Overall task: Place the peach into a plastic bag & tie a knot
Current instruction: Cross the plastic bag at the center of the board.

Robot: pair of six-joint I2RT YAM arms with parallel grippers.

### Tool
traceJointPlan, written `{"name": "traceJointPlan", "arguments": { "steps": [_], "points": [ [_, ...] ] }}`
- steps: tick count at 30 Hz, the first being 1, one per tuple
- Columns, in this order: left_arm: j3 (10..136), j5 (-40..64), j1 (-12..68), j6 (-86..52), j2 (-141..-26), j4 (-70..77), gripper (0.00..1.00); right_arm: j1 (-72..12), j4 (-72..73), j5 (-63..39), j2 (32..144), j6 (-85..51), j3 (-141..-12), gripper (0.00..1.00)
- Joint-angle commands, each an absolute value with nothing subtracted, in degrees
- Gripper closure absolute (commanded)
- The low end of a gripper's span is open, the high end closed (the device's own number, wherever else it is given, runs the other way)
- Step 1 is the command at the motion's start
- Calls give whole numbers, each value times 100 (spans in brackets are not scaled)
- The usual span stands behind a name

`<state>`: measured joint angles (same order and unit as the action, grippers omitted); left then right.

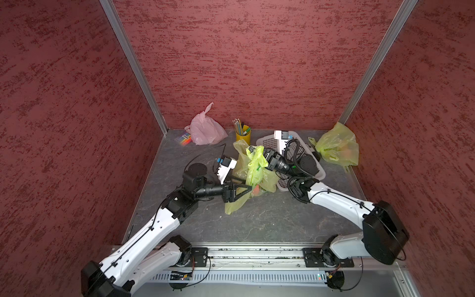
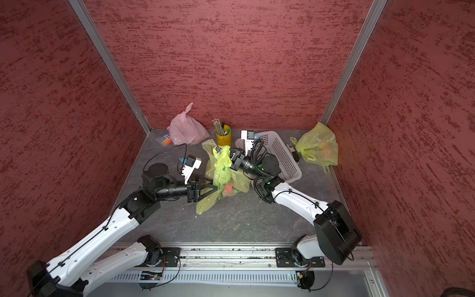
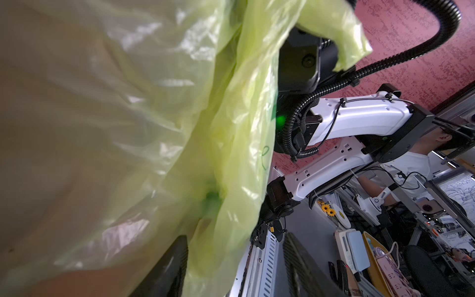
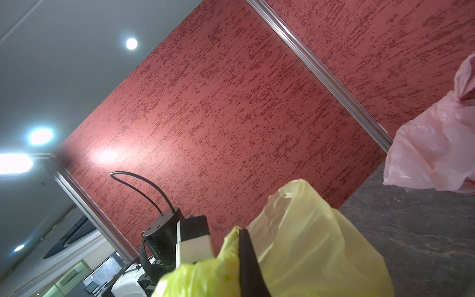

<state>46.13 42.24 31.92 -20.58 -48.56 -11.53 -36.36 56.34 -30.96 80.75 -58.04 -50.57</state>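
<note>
Yellow-green bag (image 1: 255, 167) (orange peach (image 1: 256, 191)).

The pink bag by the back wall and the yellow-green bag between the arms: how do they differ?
Colour: the pink bag is pale pink, the yellow-green bag lime. Grip: the right claw pinches the yellow-green bag's top; no claw touches the pink bag. Contents: an orange fruit shows through the yellow-green bag; the pink bag's contents are not visible. Both are thin plastic bags.
</note>
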Motion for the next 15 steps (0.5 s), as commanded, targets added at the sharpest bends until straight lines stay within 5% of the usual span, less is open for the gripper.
{"name": "traceJointPlan", "arguments": {
  "steps": [1, 15],
  "points": [
    [5016, 4373, 2873, -1836, -4579, -1850, 39, -3608, 5748, -3286, 8086, -5795, -5324, 100],
    [6174, 4946, 2056, -3726, -5659, 600, 32, -3605, 5469, -3541, 7919, -5634, -5257, 100]
  ]
}}
